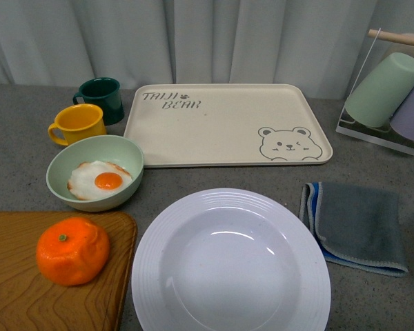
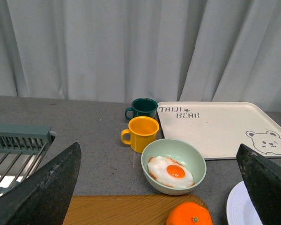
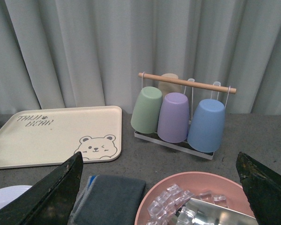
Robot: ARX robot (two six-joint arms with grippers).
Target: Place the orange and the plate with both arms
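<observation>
Plate (image 1: 231,276) is sitting nearest, dead centre, and the orange (image 1: 72,250) is resting to its left on the wooden board (image 1: 14,289). I'm hovering my left gripper (image 2: 158,145) and right gripper (image 3: 159,153) with jaws spread wide and empty, probably lining up one arm per item.

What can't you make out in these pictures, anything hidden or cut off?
Front view: the near rim of the plate runs off the bottom edge; the board is cut by the left and bottom edges, the cup rack by the right edge.
Left wrist view: only the top of the orange shows above the bottom edge.
Right wrist view: the pink bowl is cut by the bottom edge; the shiny thing in it cannot be identified.
</observation>
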